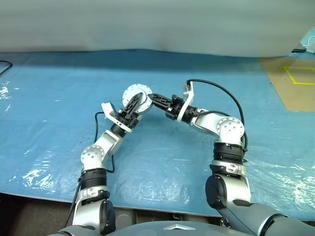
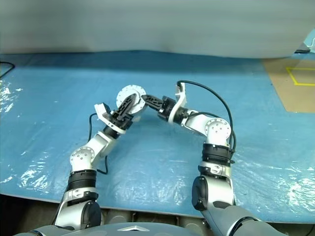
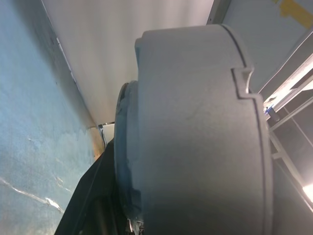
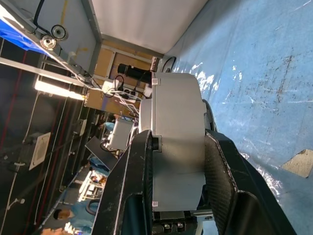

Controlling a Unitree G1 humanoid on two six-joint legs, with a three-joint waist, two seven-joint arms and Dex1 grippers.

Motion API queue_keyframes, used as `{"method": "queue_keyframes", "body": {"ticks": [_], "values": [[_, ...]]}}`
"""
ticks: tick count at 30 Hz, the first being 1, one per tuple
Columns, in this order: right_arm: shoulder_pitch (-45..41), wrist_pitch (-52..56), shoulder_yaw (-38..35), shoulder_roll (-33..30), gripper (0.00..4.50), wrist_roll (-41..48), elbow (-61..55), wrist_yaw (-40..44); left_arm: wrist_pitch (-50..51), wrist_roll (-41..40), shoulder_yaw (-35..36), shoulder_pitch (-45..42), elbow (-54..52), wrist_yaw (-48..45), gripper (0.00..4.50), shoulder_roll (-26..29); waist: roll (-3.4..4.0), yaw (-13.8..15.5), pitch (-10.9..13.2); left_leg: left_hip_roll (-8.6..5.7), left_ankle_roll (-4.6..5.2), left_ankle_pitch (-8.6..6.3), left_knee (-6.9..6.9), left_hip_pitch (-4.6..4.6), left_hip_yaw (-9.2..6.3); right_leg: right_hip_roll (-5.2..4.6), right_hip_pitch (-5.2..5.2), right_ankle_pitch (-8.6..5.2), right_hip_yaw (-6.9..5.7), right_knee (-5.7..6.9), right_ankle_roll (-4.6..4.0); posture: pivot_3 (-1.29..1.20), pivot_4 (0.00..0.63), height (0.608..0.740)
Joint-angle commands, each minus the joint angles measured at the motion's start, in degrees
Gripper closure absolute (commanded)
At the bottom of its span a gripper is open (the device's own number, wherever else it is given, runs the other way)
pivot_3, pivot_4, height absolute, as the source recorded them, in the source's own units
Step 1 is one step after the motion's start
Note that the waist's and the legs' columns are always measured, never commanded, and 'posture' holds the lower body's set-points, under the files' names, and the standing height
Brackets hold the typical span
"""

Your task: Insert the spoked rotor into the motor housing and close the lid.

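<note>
The motor housing [image 1: 140,92], a squat silver cylinder, is held up above the blue table between both arms. Its round face, with small holes around the edge, is turned toward me. My right gripper [image 1: 153,98] is shut on it from the right, and its two black fingers [image 4: 131,186] clamp the flat faces of the housing [image 4: 176,132]. My left gripper [image 1: 131,106] reaches up from the left across the housing's round face. The left wrist view has the housing [image 3: 195,137] very close. A thin seam runs around it near one face; whether that part is the lid I cannot tell. The spoked rotor is hidden.
A blue plastic sheet [image 1: 59,113] covers the table. A brown board [image 1: 295,83] with yellow tape lies at the back right. A black cable [image 1: 4,66] shows at the far left edge. A pale wall [image 1: 147,24] runs along the back.
</note>
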Motion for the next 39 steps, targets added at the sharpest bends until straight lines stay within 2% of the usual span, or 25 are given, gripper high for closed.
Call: {"method": "queue_keyframes", "body": {"ticks": [1,8,16,20,23,30,34,39], "values": [[-1.66,-0.42,0.56,0.27,3.43,2.66,-2.12,1.26,-1.98,0.07,0.21,-1.76,-3.28,1.36,2.08,-0.69,0.0,-0.01,0.0,0.0,0.0,0.0,0.01,0.0,0.0,0.0,0.0,0.0,0.0,0.0,0.0,0.0,0.15,0.74],[-1.15,-2.71,3.11,-0.81,3.43,0.57,-3.52,2.37,-4.29,-0.84,1.17,-3.28,-4.51,1.51,2.08,-2.05,-0.01,-0.1,0.0,0.01,0.0,0.0,0.17,-0.02,-0.02,0.0,0.0,0.0,0.01,0.14,0.0,0.0,0.15,0.74],[-0.64,-3.07,3.89,-1.08,3.43,0.24,-3.69,2.24,-5.42,-0.89,1.79,-5.97,-4.2,6.48,2.08,-2.43,-0.01,-0.04,0.01,0.01,0.0,0.0,0.24,-0.01,-0.02,-0.01,-0.01,0.0,0.01,0.23,0.0,0.0,0.15,0.74],[-0.68,-4.18,4.21,-0.99,2.04,0.06,-3.52,2.63,-7.28,-1.18,2.82,-8.65,-3.05,7.75,2.08,-2.67,-0.05,-0.41,0.03,0.02,0.0,0.0,0.25,-0.02,-0.03,0.01,-0.03,0.0,0.01,0.25,0.0,0.0,0.15,0.74],[-0.91,-3.28,4.18,-1.21,1.08,0.74,-2.57,2.0,-9.56,1.88,2.36,-10.01,-1.06,7.77,2.08,-1.88,-0.05,-0.27,0.03,0.01,0.0,0.0,0.25,-0.01,-0.05,0.01,-0.03,0.0,0.01,0.3,0.0,0.0,0.15,0.74],[-0.52,-4.89,4.66,-2.21,1.08,-0.24,-3.63,2.36,-21.32,10.8,6.08,-15.45,10.74,6.66,2.08,4.2,-0.15,-0.21,0.09,0.0,0.0,0.0,0.26,-0.02,-0.07,0.0,-0.03,0.01,0.0,0.28,0.01,0.0,0.15,0.74],[0.95,-6.26,4.39,-4.63,1.08,-1.77,-4.42,1.89,-32.6,18.04,9.35,-21.61,25.62,7.51,2.08,11.57,-0.27,-0.2,0.16,0.01,0.0,0.0,0.28,-0.03,-0.15,0.03,-0.04,0.01,-0.03,0.33,0.01,0.0,0.15,0.74],[2.93,-7.35,4.92,-6.34,1.08,-2.73,-6.99,1.94,-35.55,22.33,10.74,-26.78,39.56,3.84,2.08,17.17,-0.3,0.69,0.18,-0.02,0.0,0.0,0.26,-0.1,-0.18,0.01,-0.04,0.01,-0.09,0.22,0.02,0.0,0.15,0.74]]}}
